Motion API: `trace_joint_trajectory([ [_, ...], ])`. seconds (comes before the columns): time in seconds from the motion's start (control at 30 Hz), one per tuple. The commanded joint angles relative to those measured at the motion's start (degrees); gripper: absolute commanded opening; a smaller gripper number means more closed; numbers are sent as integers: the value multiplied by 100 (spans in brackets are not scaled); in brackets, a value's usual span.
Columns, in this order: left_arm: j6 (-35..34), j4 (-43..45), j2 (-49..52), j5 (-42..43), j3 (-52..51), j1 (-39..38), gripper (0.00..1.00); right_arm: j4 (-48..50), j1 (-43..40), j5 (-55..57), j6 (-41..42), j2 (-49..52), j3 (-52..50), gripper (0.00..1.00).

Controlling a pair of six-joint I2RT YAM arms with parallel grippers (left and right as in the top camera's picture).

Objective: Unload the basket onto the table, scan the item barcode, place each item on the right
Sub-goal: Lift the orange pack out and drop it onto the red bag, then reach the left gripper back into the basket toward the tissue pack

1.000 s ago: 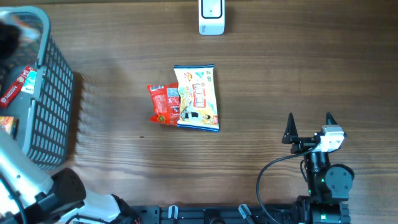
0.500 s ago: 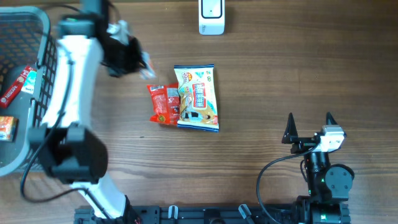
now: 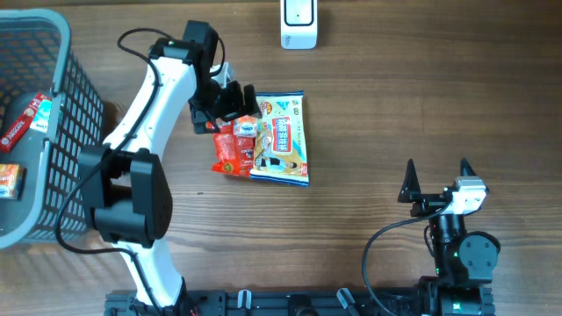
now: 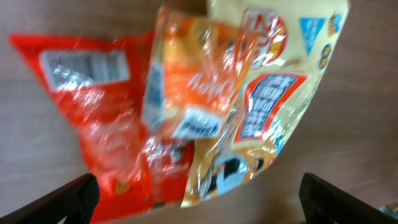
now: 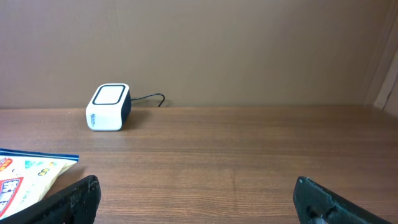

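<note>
Three snack packets lie together mid-table: a red one [image 3: 230,154], a yellow one [image 3: 283,140], and a small orange one [image 3: 246,129] resting across both. In the left wrist view the orange packet [image 4: 193,81] sits between the red packet [image 4: 93,118], whose white barcode label [image 4: 84,67] faces up, and the yellow packet [image 4: 280,106]. My left gripper [image 3: 235,104] hovers just above them, open [image 4: 199,202], holding nothing. The white scanner [image 3: 299,25] stands at the far edge, also in the right wrist view [image 5: 109,107]. My right gripper [image 3: 436,180] rests open near the front right [image 5: 199,199].
A grey mesh basket [image 3: 75,132] at the left edge holds more packets [image 3: 25,118]. The left arm [image 3: 145,105] stretches from the front left across the table to the packets. A cable runs behind the scanner.
The left arm swung from the basket over to the packets on the table. Its gripper opened, and the small orange packet now lies on the red and yellow ones. The right arm stayed still.
</note>
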Motion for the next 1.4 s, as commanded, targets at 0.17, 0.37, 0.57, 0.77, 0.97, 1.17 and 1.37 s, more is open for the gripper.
trace_joint_trajectory([
  [0.17,50,-1272,-671,-81,1882,1032,100,15,-24,-46,-61,-31,-17,100],
  [0.37,-144,-1355,-1473,-855,2894,2122,100,15,-24,-46,-59,-31,-17,100],
  [0.57,-859,-1386,-1965,-3257,2900,3233,100,17,-24,-46,-59,-31,-17,100],
  [0.77,-1460,-1408,-1792,-3484,2754,4166,100,15,-24,-46,-59,-31,-17,100],
  [0.97,-1475,-1305,-1261,-3486,2538,4774,100,17,-24,-46,-59,-31,-17,100],
  [1.17,-1473,-1202,-586,-3711,2413,5130,100,15,-24,-46,-59,-31,-17,100],
  [1.37,-1473,-1231,79,-3740,2413,5281,100,15,-24,-46,-59,-31,-17,100],
])
